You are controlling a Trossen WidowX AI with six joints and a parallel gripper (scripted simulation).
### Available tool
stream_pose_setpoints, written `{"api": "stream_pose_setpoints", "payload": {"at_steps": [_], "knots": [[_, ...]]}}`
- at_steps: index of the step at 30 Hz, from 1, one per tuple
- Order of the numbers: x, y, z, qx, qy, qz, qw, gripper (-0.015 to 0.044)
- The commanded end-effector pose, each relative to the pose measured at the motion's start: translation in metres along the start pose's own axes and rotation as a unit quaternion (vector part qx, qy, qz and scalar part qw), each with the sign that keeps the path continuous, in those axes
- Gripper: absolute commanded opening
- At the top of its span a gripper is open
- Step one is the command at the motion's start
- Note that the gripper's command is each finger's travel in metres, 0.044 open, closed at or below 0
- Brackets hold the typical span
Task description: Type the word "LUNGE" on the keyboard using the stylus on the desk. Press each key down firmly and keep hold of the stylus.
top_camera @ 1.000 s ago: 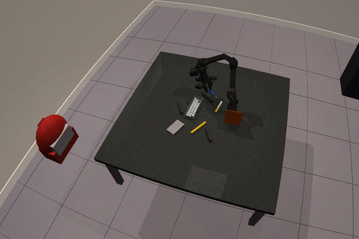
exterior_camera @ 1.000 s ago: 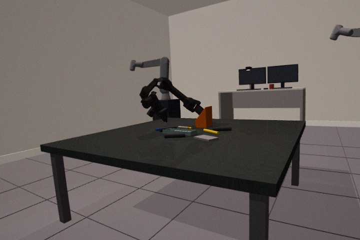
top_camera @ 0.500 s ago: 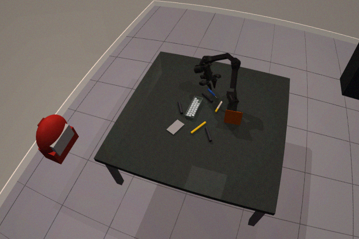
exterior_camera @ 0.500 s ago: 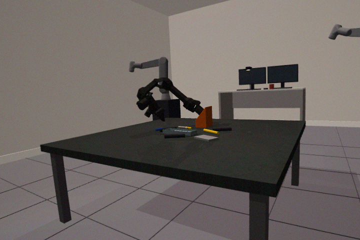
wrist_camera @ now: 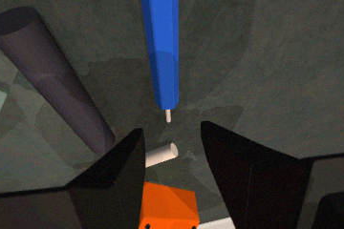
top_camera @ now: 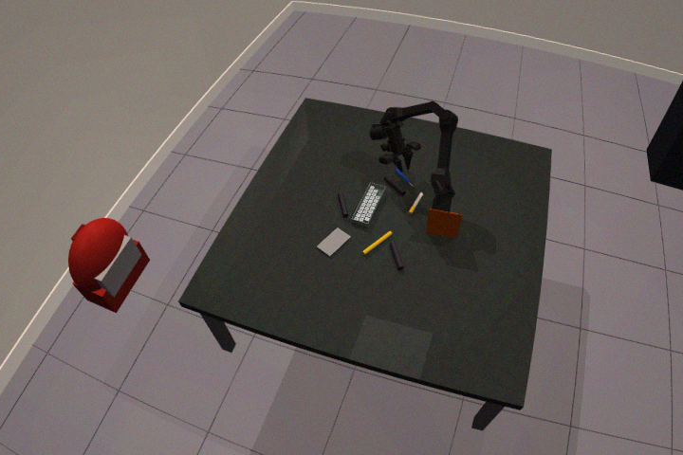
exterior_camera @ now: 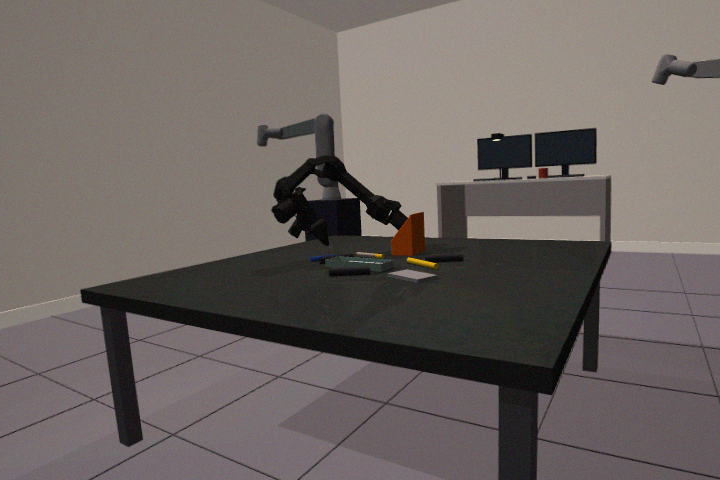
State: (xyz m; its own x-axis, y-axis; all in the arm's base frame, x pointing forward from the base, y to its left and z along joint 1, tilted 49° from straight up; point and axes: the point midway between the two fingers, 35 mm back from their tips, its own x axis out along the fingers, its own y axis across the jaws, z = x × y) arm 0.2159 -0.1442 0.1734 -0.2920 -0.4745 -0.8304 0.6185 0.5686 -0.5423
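Observation:
A blue stylus (top_camera: pixel 403 175) (exterior_camera: pixel 322 258) (wrist_camera: pixel 165 52) with a thin pale tip lies on the table. In the wrist view its tip points down toward the space between the fingers. My gripper (top_camera: pixel 403 167) (exterior_camera: pixel 326 243) (wrist_camera: pixel 172 132) is partly open and empty, above the table close to the stylus. The keyboard (top_camera: pixel 368 204) (exterior_camera: pixel 358 263) with white keys in a clear, greenish case lies beyond a dark cylinder from the stylus. Only a corner of its case shows at the left edge of the wrist view, and its letters are too small to read in the top and exterior views.
The dark cylinder (top_camera: pixel 395 185) (wrist_camera: pixel 55 81) lies beside the stylus. A white and yellow marker (top_camera: pixel 416 202) (wrist_camera: pixel 161 155) lies near the arm's base and orange block (top_camera: pixel 443 223) (exterior_camera: pixel 409 237). A yellow stick (top_camera: pixel 377 242), grey pad (top_camera: pixel 334 242) and two more dark cylinders (top_camera: pixel 342 205) (top_camera: pixel 396 256) lie around the keyboard.

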Motion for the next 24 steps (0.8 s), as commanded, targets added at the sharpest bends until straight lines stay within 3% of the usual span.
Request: {"api": "stream_pose_setpoints", "payload": {"at_steps": [1,24], "knots": [[0.004,0.0,0.001,-0.002,0.001,-0.002,1.0,0.015],[0.018,0.0,0.009,-0.002,0.001,-0.002,1.0,0.015]]}}
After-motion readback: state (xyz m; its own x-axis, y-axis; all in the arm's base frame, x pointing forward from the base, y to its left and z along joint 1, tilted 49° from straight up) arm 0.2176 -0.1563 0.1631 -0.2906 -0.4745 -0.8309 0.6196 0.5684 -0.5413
